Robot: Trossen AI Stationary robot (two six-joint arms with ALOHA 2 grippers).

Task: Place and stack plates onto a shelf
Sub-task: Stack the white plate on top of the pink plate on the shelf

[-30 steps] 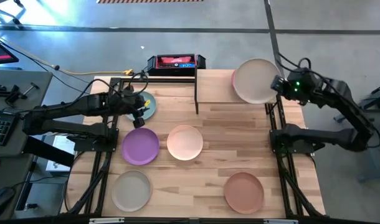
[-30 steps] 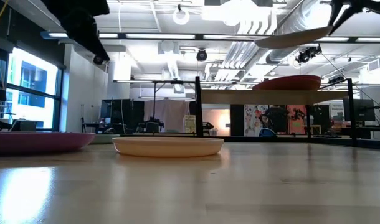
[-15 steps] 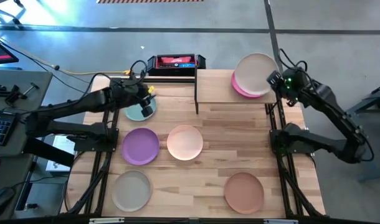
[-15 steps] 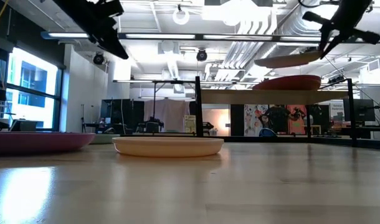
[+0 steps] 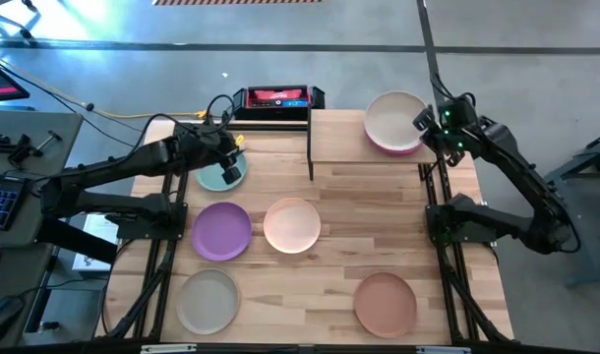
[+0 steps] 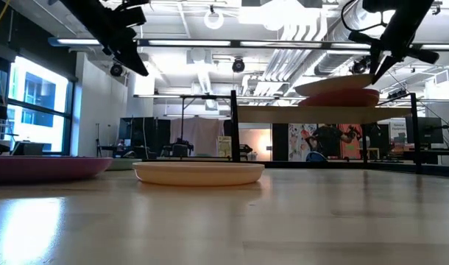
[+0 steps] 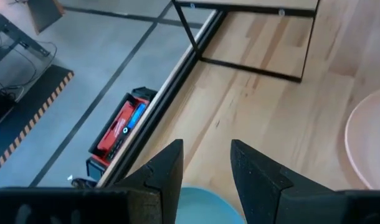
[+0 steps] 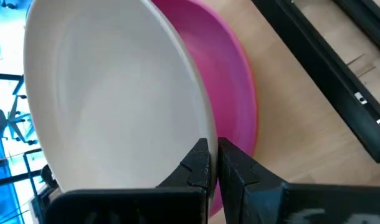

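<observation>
While four round matte plates, a beige one (image 5: pixel 208 301), a terracotta one (image 5: pixel 385 303), a purple one (image 5: pixel 221 231) and a peach one (image 5: pixel 292 225), are left lying on the near and middle tabletop, the left gripper (image 5: pixel 228 160) is held over a teal plate (image 5: pixel 221 177) farther back with its fingers (image 7: pixel 260 178) spread apart and nothing between them. Farthest off, on the small light-wood shelf (image 5: pixel 339 138) with black metal legs, a cream plate (image 5: pixel 393 119) is clamped by its rim in the right gripper (image 5: pixel 421 121) and is being lowered, tilted, onto a hot pink plate (image 8: pixel 237 130); stacking appears to be the step in hand, and levelling, then release, would be called for next.
</observation>
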